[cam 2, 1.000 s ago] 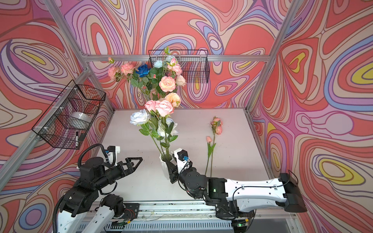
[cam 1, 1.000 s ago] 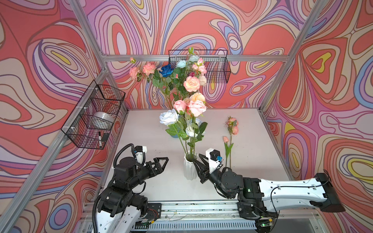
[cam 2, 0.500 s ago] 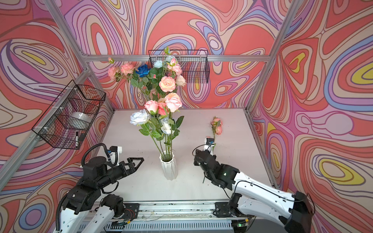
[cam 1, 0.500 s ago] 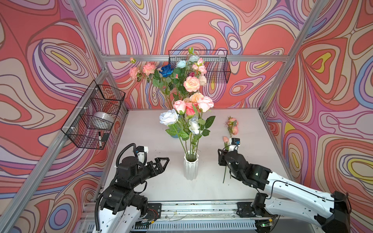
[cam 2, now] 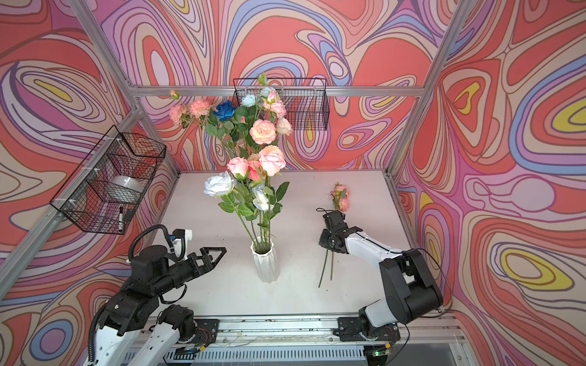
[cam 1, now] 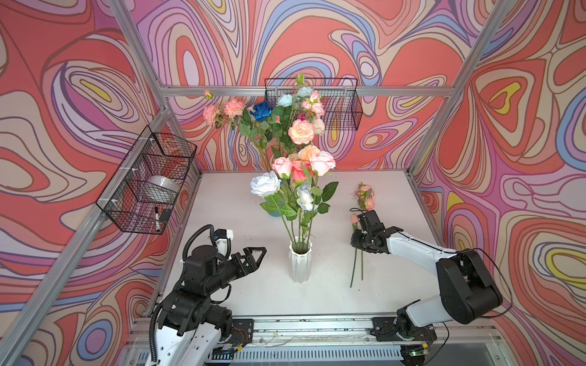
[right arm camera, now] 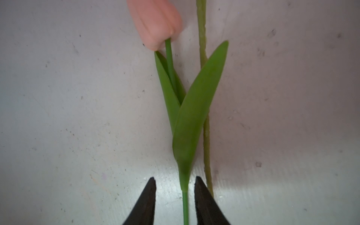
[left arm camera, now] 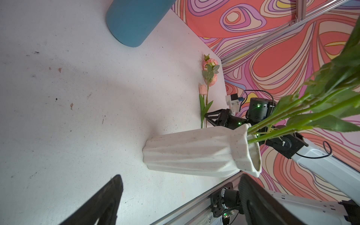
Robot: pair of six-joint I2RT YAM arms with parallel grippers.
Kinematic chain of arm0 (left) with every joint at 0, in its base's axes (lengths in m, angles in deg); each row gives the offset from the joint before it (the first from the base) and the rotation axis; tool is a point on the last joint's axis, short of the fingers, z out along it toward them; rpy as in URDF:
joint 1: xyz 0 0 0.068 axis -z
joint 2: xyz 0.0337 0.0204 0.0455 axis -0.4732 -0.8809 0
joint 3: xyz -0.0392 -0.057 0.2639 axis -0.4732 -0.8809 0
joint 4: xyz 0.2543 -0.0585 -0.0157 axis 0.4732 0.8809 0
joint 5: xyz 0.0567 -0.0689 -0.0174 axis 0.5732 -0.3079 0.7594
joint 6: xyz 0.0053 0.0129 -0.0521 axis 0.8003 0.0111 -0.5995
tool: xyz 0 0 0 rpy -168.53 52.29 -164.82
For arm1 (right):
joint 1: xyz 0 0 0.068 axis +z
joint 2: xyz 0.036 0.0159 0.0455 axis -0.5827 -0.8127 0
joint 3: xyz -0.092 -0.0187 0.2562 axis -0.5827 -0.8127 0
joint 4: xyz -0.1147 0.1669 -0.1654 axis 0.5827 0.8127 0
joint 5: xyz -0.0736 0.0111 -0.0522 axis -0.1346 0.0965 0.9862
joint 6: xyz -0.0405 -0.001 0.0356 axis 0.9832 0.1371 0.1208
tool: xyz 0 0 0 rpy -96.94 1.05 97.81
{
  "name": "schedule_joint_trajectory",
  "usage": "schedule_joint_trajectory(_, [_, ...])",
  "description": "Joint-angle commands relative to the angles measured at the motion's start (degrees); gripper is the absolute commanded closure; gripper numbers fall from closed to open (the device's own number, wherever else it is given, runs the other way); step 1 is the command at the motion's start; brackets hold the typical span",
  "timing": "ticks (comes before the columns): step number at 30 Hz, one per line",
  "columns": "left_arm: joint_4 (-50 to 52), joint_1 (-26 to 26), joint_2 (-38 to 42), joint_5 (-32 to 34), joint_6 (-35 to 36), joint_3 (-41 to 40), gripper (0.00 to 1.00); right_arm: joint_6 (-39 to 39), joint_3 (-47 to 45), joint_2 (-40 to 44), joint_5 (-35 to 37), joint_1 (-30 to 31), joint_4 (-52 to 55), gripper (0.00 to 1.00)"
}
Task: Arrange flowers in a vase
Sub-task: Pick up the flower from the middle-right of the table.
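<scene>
White table (cam 1: 222, 209), bearing ribbed white vase (cam 1: 299, 264) near six o'clock, blue vase (left arm camera: 134, 21) toward twelve, two loose flowers (cam 1: 365, 197) lying at three.

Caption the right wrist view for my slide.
Right gripper, jaws open, straddles the stem of the pink tulip on the table beside another stem.

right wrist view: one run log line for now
phase: pre-grasp | right gripper: open, straddling pink tulip stem | left gripper: open, clear of white vase

Right gripper (right arm camera: 174, 181) straddles the stem of pink tulip (right arm camera: 181, 109), gap each side, no contact. Rougher second stem (right arm camera: 202, 39) lies alongside on white table (right arm camera: 78, 116).
</scene>
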Motion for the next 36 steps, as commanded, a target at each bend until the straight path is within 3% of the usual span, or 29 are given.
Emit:
schedule_joint_trajectory(1, [-0.94, 0.03, 0.61, -0.56, 0.18, -0.61, 0.05, 1.56, 1.8, -1.36, -0.24, -0.17, 1.46, 0.65])
schedule_joint_trajectory(11, [-0.77, 0.04, 0.35, -1.71, -0.14, 1.29, 0.05, 3.8, 7.58, -11.06, 2.57, -0.17, 6.89, 0.69])
schedule_joint_trajectory(18, [2.09, 0.05, 0.33, -2.75, 1.13, 6.17, 0.05, 4.34, 7.13, -9.83, 2.38, -0.17, 5.44, 0.94])
schedule_joint_trajectory(20, [2.71, 0.05, 0.55, -3.52, 1.24, 7.51, 0.05, 4.57, 6.72, -7.13, 2.76, -0.17, 5.31, 1.0])
schedule_joint_trajectory(24, [3.56, 0.06, 0.88, -4.95, 1.58, 9.95, 0.05, 5.68, 5.88, 1.35, 3.23, -0.17, 5.79, 1.0])
schedule_joint_trajectory(29, [2.39, 0.04, 1.76, -8.11, 2.83, 12.36, 0.05, 9.64, 7.02, 17.81, 1.72, 0.62, 8.01, 1.0])
schedule_joint_trajectory(36, [-2.43, 0.02, 3.05, -16.61, 5.19, 16.12, 0.07, 13.66, 16.61, 35.48, 6.5, 13.99, 10.9, 1.0])
